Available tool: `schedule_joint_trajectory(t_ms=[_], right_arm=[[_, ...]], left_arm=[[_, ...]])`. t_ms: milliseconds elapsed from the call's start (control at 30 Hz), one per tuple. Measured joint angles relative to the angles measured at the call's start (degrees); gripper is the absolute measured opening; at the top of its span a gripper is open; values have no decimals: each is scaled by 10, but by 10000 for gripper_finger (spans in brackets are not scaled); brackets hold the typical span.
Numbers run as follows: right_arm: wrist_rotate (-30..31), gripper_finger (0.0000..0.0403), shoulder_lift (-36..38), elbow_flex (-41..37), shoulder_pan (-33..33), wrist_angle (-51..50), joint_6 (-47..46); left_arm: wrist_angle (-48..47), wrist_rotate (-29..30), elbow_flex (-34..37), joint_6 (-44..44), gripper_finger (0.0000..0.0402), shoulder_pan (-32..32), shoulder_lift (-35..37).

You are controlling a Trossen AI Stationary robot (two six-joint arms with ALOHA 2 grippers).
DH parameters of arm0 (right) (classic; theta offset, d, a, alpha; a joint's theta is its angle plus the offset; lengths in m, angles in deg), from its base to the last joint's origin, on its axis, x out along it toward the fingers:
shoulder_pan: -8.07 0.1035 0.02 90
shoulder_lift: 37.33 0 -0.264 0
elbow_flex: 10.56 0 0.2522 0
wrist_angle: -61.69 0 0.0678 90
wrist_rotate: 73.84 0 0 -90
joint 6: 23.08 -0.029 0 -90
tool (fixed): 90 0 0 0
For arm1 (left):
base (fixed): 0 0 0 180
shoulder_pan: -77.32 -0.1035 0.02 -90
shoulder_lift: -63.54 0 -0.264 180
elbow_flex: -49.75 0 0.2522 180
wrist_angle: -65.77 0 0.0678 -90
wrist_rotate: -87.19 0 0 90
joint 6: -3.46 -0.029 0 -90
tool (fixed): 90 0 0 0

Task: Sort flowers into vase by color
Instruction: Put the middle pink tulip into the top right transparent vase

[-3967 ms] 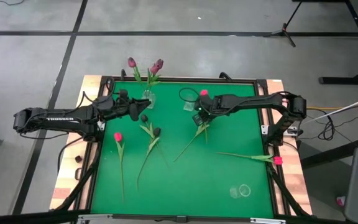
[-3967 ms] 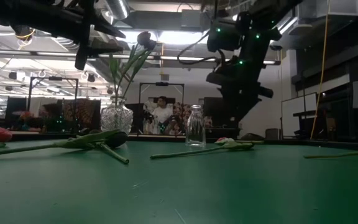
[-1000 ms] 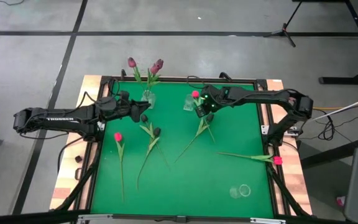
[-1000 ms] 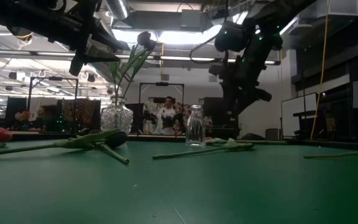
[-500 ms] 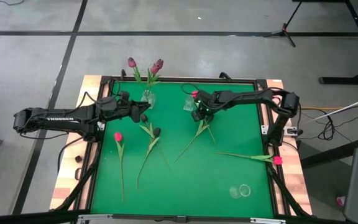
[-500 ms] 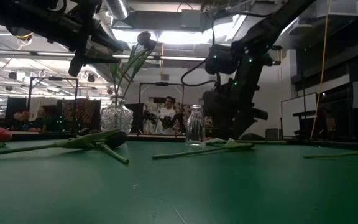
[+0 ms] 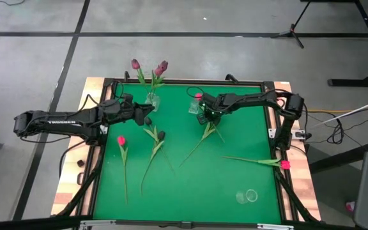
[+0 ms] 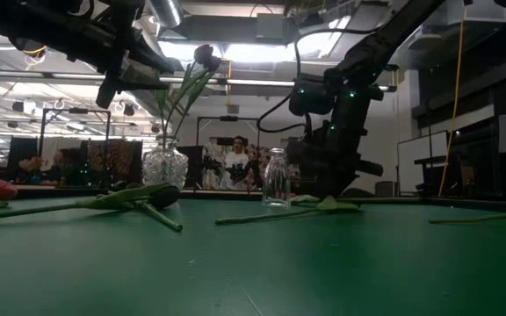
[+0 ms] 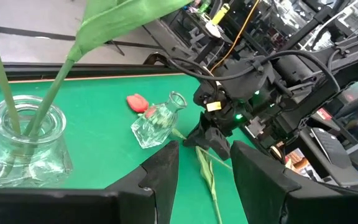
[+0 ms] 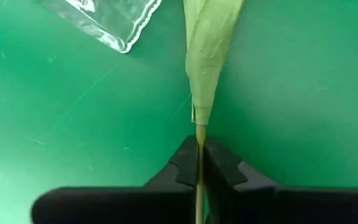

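Right tool point(image 10: 199, 163) is down at the bench point(image 7: 235, 160), fingers closed on the stem of a pink flower point(image 7: 204, 132) whose head point(image 9: 137, 102) lies beside the small bottle point(image 7: 193, 107) near the far edge. In the right wrist view the thin stem runs between the two pinched fingers, with a pale green leaf point(image 10: 209, 43) ahead of them and the bottle's glass base at the side. Left tool point(image 7: 147, 119) hangs above the bench just beside the round vase point(image 7: 151, 101), fingers parted with nothing between them; the left wrist view shows the gap clear between its fingers point(image 9: 160, 169). That vase holds purple flowers point(image 7: 161, 67) standing upright, their stems visible through the glass. Loose flowers lie flat on the green surface: a pink one point(image 7: 121, 140) toward the left side, two dark-headed ones point(image 7: 161, 135) crossed near the middle, and another pink one point(image 7: 285, 165) at the right edge with its stem pointing inward. A clear glass point(image 7: 251, 195) sits near the front right, well apart from the rest. In the low view a person point(image 8: 236, 164) is visible in the room beyond the bench.
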Motion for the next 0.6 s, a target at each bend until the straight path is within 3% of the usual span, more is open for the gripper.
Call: schedule_joint_trajectory(t_ms=[300,600], right_arm=[[-15,10,22,-1,0,7,-26],[8,7,93,-1,-41,23,-30]], left_arm=[[-5,0,0,0,143,0,0],[-20,0,0,0,143,0,0]])
